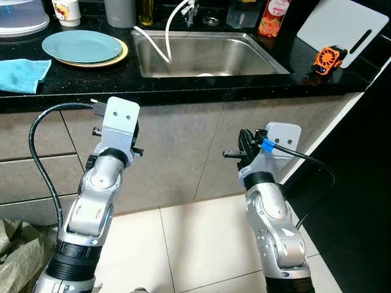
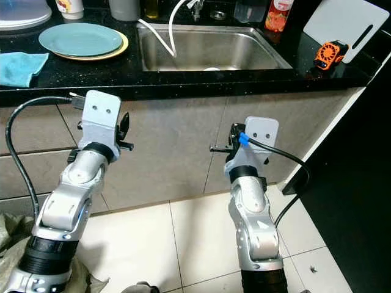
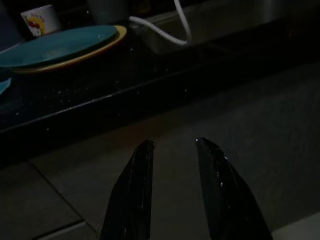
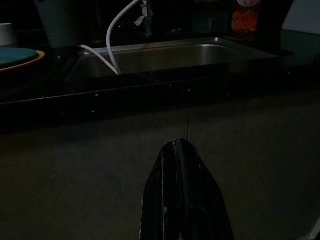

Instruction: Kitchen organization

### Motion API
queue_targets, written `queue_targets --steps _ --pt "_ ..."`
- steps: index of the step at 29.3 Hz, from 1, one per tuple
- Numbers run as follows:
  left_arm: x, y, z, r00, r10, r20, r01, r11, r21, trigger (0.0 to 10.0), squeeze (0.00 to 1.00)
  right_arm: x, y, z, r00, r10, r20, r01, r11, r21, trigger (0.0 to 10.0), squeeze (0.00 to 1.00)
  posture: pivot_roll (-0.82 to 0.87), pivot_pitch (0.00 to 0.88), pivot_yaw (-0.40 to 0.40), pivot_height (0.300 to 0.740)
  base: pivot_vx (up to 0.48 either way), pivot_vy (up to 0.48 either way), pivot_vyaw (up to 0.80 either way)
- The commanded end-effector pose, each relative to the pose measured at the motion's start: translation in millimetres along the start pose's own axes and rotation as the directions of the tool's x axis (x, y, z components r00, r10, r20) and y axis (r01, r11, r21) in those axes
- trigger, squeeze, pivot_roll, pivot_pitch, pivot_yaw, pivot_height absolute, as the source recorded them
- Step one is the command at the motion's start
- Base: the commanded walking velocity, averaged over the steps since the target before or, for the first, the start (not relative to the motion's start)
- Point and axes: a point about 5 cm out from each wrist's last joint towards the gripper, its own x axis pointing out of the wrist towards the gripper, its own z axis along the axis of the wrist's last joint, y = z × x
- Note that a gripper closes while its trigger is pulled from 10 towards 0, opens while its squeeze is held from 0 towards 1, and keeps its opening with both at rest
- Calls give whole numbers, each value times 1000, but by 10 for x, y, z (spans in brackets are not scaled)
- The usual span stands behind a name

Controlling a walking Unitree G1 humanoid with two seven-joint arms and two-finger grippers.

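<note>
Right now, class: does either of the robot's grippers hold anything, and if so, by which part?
Nothing is held. The left gripper is open with nothing between its fingers; the right gripper is shut on nothing. Both hover before the counter, slightly above the height of its top.

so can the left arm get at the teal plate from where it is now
Probably yes. The left gripper hangs open in front of the cabinet, slightly above the height of the counter edge. The teal plate sits ahead of it on a yellow plate, with nothing between; the arm can reach forward over the edge.

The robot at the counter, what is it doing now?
It faces the sink and holds nothing yet. Both arms are raised before the cabinet doors, slightly above the height of the black counter's top. The left gripper is open and the right gripper is shut. A teal plate and a blue cloth lie on the counter.
</note>
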Motion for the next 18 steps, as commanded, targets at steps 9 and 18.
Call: queue_targets --steps 9,18 --pt "31 45 142 1000 12 1 -12 1000 -2 10000 0 -17 3 -74 1000 -9 -28 10 1000 19 10000 0 273 63 -58 740 0 0 0" --pt "224 238 611 998 -58 24 54 990 130 10000 0 -13 -7 -71 1000 -11 -26 11 1000 16 10000 0 274 60 -60 740 0 0 0"
